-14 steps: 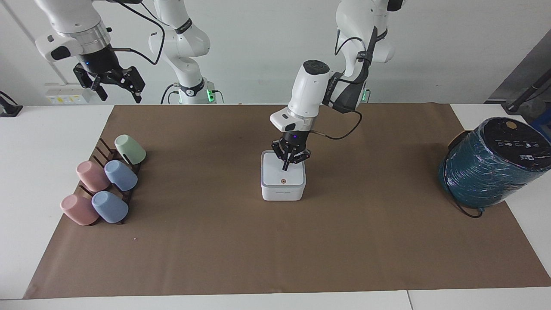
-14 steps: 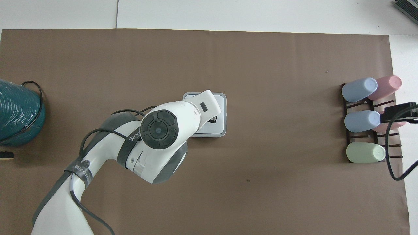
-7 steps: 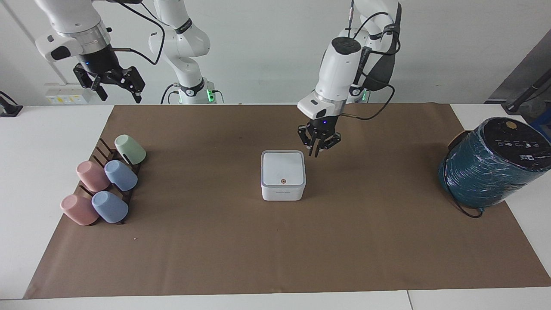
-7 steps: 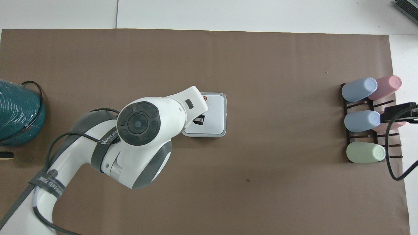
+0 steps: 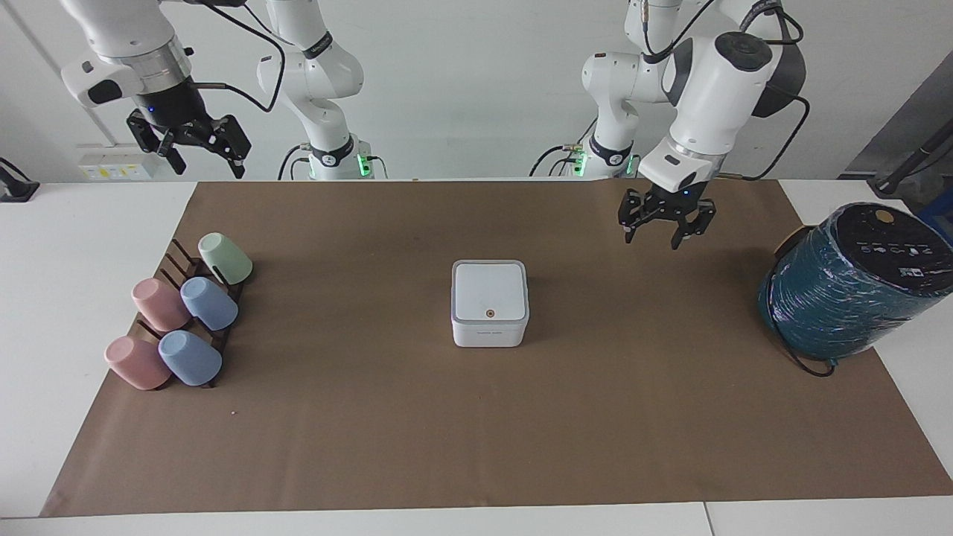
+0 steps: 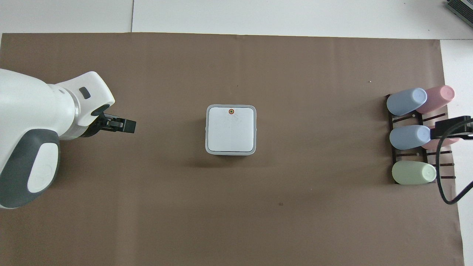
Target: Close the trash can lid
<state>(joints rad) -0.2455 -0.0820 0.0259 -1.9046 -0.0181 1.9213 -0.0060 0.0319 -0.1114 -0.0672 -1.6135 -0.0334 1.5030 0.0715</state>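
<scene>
Pulled up off the square white hinged lid [image 5: 490,290] since earlier: left gripper [image 5: 665,225], jaws apart, empty over brown paper [image 5: 476,447]. Small white cube-shaped plastic trash can [image 5: 489,333] shut flush, task seemingly done. Right gripper [image 5: 199,153] waiting, jaws apart.

Left claw [image 5: 662,229] was pressing down on the lid [image 5: 489,290] a few seconds ago, fingers together. It's now lifted off and swung out over bare table [image 5: 670,357] toward the left arm's end, between the trash can [image 5: 489,331] and the teal cylinder [image 5: 849,294], with fingers spread and nothing held.
</scene>
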